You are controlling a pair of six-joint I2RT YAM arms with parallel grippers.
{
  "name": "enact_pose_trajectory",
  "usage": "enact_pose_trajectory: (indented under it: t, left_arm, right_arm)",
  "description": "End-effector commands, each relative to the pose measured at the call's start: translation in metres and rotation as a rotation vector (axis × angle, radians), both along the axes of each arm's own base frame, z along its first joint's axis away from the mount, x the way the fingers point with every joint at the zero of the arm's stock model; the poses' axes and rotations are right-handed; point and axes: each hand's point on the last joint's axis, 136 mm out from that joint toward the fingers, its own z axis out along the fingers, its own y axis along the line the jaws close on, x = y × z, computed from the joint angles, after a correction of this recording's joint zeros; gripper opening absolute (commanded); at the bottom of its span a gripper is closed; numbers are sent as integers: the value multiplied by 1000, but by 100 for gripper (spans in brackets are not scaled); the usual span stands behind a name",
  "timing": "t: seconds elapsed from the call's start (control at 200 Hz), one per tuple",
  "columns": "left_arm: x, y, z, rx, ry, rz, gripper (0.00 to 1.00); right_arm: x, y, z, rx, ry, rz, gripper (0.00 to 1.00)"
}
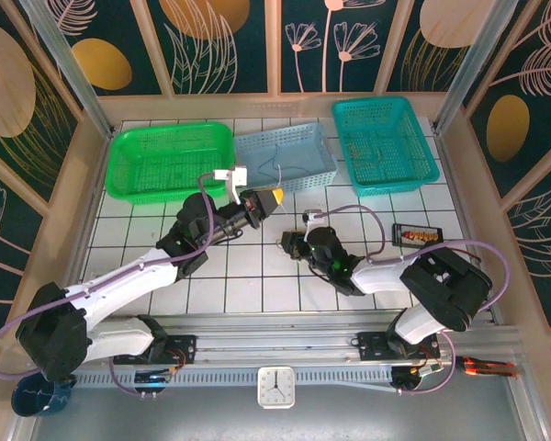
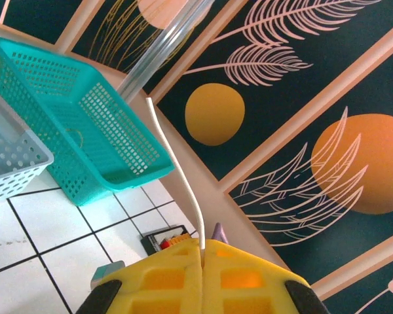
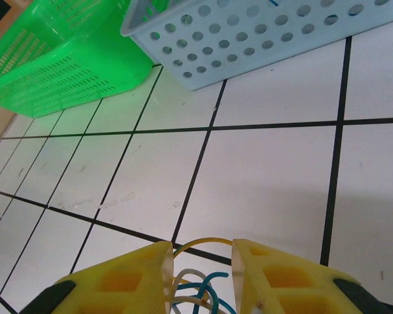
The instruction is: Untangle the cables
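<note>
The cables (image 3: pixel 203 288) are a small tangle of yellow, whitish and blue wires above the white tiles. They lie between the yellow fingers of my right gripper (image 3: pixel 200 252). Its jaws stand partly closed around the tangle, and the yellow loop bows from one pad to the other. In the top view the right gripper (image 1: pixel 292 243) is low over the table's middle. My left gripper (image 1: pixel 277 197) is raised near the light blue basket and shut on one whitish cable (image 2: pixel 177 170), which sticks out stiffly past its fingertips (image 2: pixel 183 261).
Three baskets line the back: green (image 1: pixel 129 175), light blue (image 1: pixel 298 175) and teal (image 1: pixel 354 165). A thin wire lies in the light blue one. A small black device (image 1: pixel 415 234) sits on the tiles to the right. A clock (image 1: pixel 275 386) is at the near rail.
</note>
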Motion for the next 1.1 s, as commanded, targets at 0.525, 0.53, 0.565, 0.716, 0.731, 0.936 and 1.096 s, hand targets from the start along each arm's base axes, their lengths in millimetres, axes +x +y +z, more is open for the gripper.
enact_pose_trajectory:
  t: [0.525, 0.53, 0.565, 0.716, 0.731, 0.936, 1.096]
  left_arm:
    - [12, 26, 125, -88, -208, 97, 0]
    - [12, 26, 125, -87, -208, 97, 0]
    - [12, 26, 124, -86, -207, 97, 0]
    - [15, 27, 116, -76, -191, 106, 0]
    - [15, 27, 115, -75, -190, 107, 0]
    - [21, 20, 74, -35, -116, 96, 0]
    - [25, 22, 15, 0, -23, 117, 0]
  right_arm:
    - [-21, -18, -50, -49, 119, -55, 50]
    - [-21, -18, -50, -48, 119, -56, 50]
    - [-21, -19, -51, -51, 122, -56, 51]
    - [-26, -15, -54, -50, 136, -28, 56]
    - [-26, -15, -54, -49, 136, -21, 56]
    - [-35, 8, -34, -15, 128, 108, 61]
    - [-34, 18, -14, -16, 100, 158, 72]
